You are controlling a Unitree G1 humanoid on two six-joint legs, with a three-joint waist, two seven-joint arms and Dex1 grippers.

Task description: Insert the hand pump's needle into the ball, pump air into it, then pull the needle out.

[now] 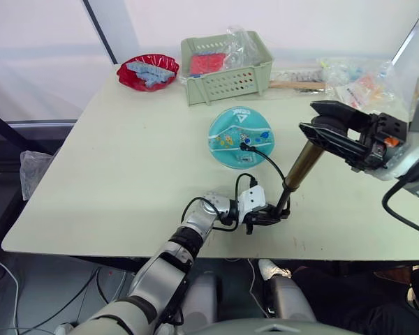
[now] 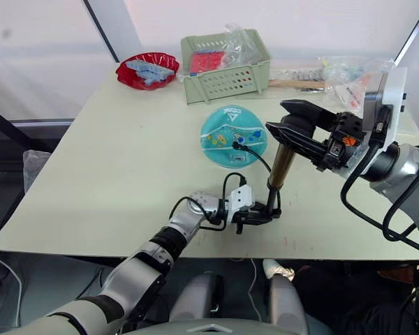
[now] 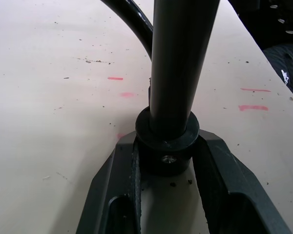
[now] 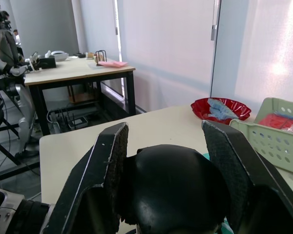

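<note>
A pale cream table (image 1: pixel 126 174) with rounded corners stands before a wall of white blinds; its top is speckled with dark specks and a few faint red marks near the front edge. At its far side sit a red bowl (image 1: pixel 148 72) of blue-grey pieces, a pale green slotted basket (image 1: pixel 227 66) holding something red and a clear bag, and a heap of clear plastic packets (image 1: pixel 356 84). The right wrist view looks across the room to a second table (image 4: pixel 78 70) on black legs, with small items on it.

The ball (image 1: pixel 241 137) lies flattened near the table's middle. The needle (image 1: pixel 244 146) is in the ball's top, and the thin black hose arcs from it to the foot of the hand pump (image 1: pixel 302 167). The pump stands tilted near the front edge. The left gripper (image 1: pixel 269 215) is clamped on the pump's black base cap, one finger on either side. The right gripper (image 1: pixel 328 129) is closed on the round black handle at the pump's top, its ribbed pads (image 4: pixel 115 161) pressed to the handle's sides.
</note>
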